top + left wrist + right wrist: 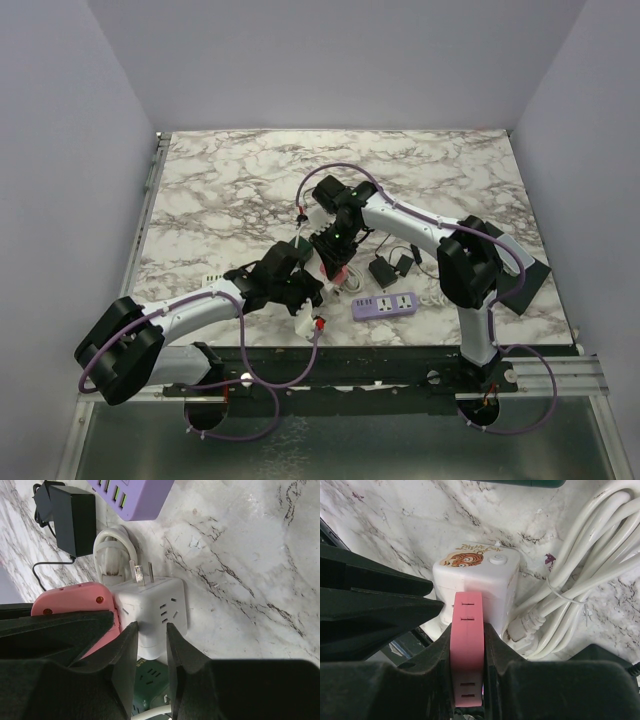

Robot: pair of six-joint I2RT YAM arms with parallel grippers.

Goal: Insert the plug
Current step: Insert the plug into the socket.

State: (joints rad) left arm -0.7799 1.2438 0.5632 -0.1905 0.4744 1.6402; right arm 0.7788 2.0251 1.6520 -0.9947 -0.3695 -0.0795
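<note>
Left tool point(151, 632) part open at the white cube socket point(155, 602); right tool point(467, 630) clamped on the pink adapter point(466, 607)

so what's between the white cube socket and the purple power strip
A white cable, beside the cube's own prongs, lies between the white cube socket and the purple power strip; the left wrist view shows it.

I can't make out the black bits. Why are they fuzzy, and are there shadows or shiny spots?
Left wrist view: the left gripper's fingers sit close to the lens, dark and soft-edged; the white cube socket is sharp. Right wrist view: the right gripper's fingers blur likewise; the pink adapter is clearer. Top view: even light, soft shadows under the arms, no glare.
</note>
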